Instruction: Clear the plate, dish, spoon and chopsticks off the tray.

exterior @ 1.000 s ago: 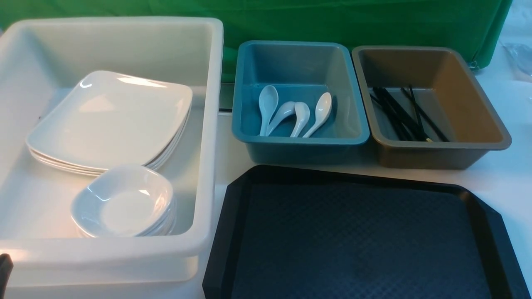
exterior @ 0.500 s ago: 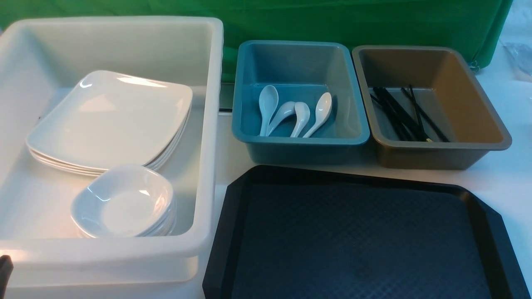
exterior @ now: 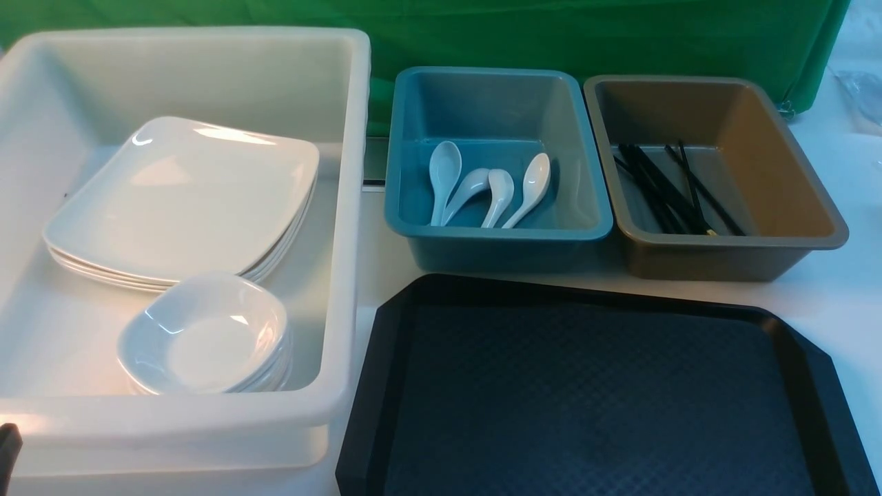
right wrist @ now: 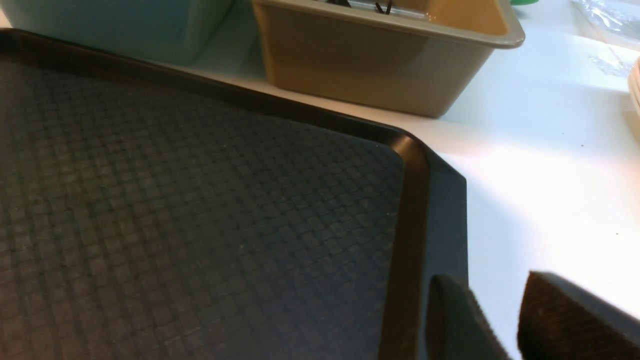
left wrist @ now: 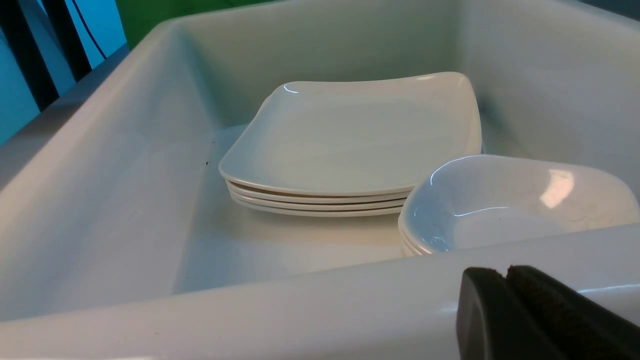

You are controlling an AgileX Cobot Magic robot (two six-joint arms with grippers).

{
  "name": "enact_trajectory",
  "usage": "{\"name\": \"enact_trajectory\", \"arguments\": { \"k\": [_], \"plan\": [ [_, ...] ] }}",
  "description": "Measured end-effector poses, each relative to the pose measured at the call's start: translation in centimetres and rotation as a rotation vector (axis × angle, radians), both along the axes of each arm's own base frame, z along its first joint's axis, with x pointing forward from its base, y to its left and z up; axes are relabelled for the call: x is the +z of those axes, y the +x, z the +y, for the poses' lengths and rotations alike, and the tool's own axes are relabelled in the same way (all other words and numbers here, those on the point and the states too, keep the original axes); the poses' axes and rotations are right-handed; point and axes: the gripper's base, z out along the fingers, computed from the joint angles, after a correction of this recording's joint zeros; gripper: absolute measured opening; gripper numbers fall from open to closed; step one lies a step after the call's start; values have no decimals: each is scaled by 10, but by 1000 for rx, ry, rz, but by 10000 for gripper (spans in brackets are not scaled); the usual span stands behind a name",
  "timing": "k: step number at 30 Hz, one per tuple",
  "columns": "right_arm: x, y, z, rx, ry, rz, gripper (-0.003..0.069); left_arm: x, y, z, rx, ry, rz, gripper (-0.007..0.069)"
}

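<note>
The black tray [exterior: 592, 393] lies at the front right with nothing on its textured surface [right wrist: 200, 215]. A stack of large white plates [exterior: 182, 196] sits in the white tub [exterior: 207, 76], with a stack of small dishes [exterior: 207, 337] in front of it. Several white spoons [exterior: 482, 186] lie in the blue tub [exterior: 496, 103]. Black chopsticks [exterior: 665, 189] lie in the brown tub [exterior: 765, 158]. My left gripper [left wrist: 506, 270] is shut and empty, just outside the white tub's near rim. My right gripper [right wrist: 487, 280] is open and empty, over the tray's right rim.
A green cloth [exterior: 586, 34] hangs behind the tubs. White tabletop [exterior: 841, 289] shows to the right of the tray and brown tub. Some clear plastic wrap [exterior: 861, 96] lies at the far right edge.
</note>
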Motion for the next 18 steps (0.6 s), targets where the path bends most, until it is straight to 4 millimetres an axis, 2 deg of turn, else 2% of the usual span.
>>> {"name": "enact_trajectory", "arguments": {
  "k": [18],
  "plan": [
    [0,0,0,-5,14,1,238,0,0,0,0,1,0,18]
  ]
}}
